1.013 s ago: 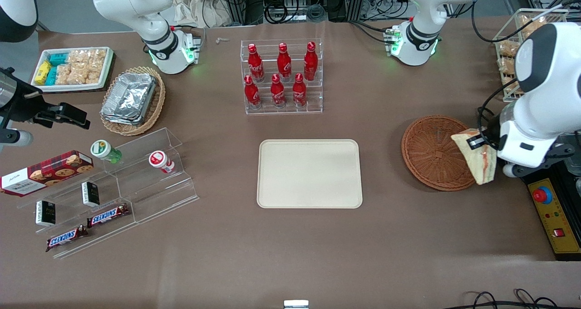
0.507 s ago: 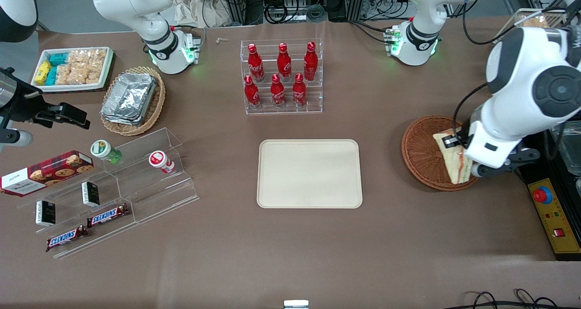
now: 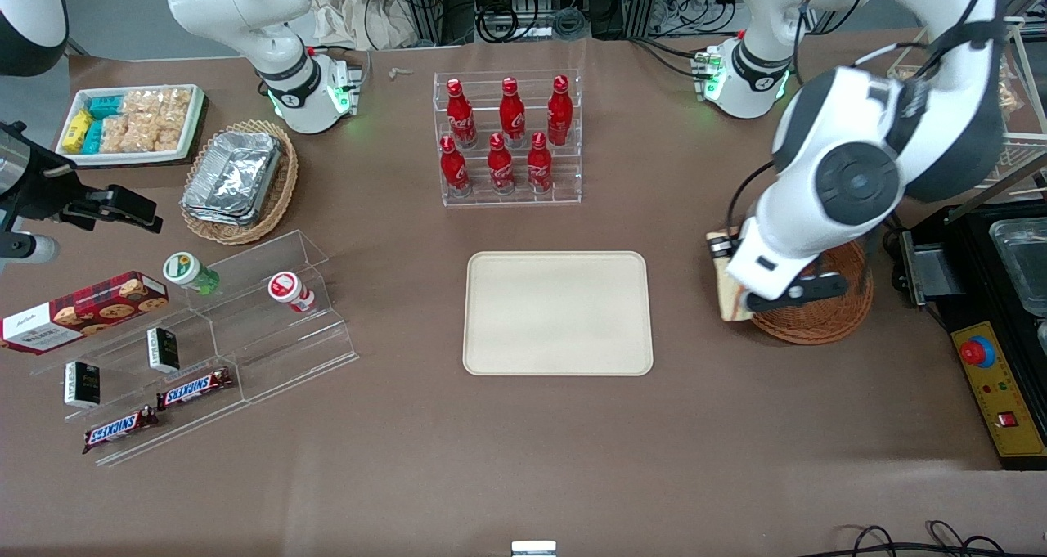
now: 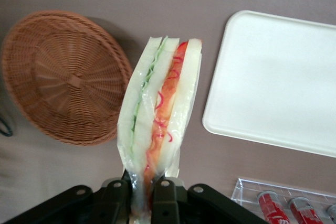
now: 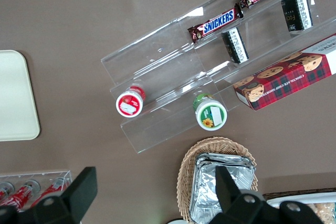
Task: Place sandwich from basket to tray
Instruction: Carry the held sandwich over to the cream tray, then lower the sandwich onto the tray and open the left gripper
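My left gripper (image 4: pixel 142 195) is shut on the sandwich (image 4: pixel 157 114), a wrapped white-bread wedge with red and green filling, and holds it in the air. In the front view the sandwich (image 3: pixel 726 291) hangs at the reddish-brown wicker basket's (image 3: pixel 826 316) edge, on the side toward the cream tray (image 3: pixel 558 312). The gripper (image 3: pixel 724 250) is mostly hidden by the arm there. The basket (image 4: pixel 58 77) holds nothing. The tray (image 4: pixel 278 82) is bare.
A clear rack of red bottles (image 3: pixel 507 140) stands farther from the front camera than the tray. A black box with a red button (image 3: pixel 994 377) sits at the working arm's end. Clear snack steps (image 3: pixel 204 336) and a tan basket with foil containers (image 3: pixel 237 181) lie toward the parked arm's end.
My gripper has carried the sandwich across the basket toward the tray, from the basket's outer edge to its tray-side edge.
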{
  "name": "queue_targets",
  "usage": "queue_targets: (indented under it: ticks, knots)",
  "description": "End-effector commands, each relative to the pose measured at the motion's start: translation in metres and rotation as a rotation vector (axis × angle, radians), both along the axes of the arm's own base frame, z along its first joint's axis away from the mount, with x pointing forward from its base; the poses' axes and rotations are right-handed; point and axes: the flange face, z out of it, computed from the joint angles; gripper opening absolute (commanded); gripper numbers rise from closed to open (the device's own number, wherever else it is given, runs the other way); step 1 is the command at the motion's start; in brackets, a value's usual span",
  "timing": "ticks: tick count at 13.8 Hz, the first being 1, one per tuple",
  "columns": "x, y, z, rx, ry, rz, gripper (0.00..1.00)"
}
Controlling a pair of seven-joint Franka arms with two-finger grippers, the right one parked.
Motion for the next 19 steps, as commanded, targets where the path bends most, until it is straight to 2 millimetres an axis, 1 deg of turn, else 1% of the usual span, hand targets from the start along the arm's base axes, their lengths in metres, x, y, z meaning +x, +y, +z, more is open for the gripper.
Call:
queue_targets:
  ticks: [1,3,4,5,6,8,10,12,15,17,18,19]
  knots:
    - [0.001,-0.037,-0.011,-0.016,0.025,-0.032,0.06]
    - [0.0,-0.067,-0.047,-0.01,0.047,-0.06,0.06]
    - [0.003,-0.079,-0.058,-0.021,0.026,-0.05,0.07]
    - [0.005,-0.087,-0.071,-0.026,0.014,-0.043,0.08]
    - [0.003,-0.099,-0.084,-0.03,0.014,-0.059,0.08]
    - [0.001,-0.117,-0.121,-0.024,0.034,-0.083,0.1]
    - [0.006,-0.123,-0.155,-0.035,0.034,-0.079,0.1]
    - [0.008,-0.124,-0.184,-0.03,0.051,-0.058,0.1]
    - [0.01,-0.125,-0.214,-0.023,0.047,-0.038,0.1]
    - [0.01,-0.125,-0.218,-0.022,0.052,-0.039,0.11]
    - [0.01,-0.125,-0.219,-0.023,0.053,-0.037,0.21]
    - [0.009,-0.125,-0.223,-0.022,0.056,-0.037,0.43]
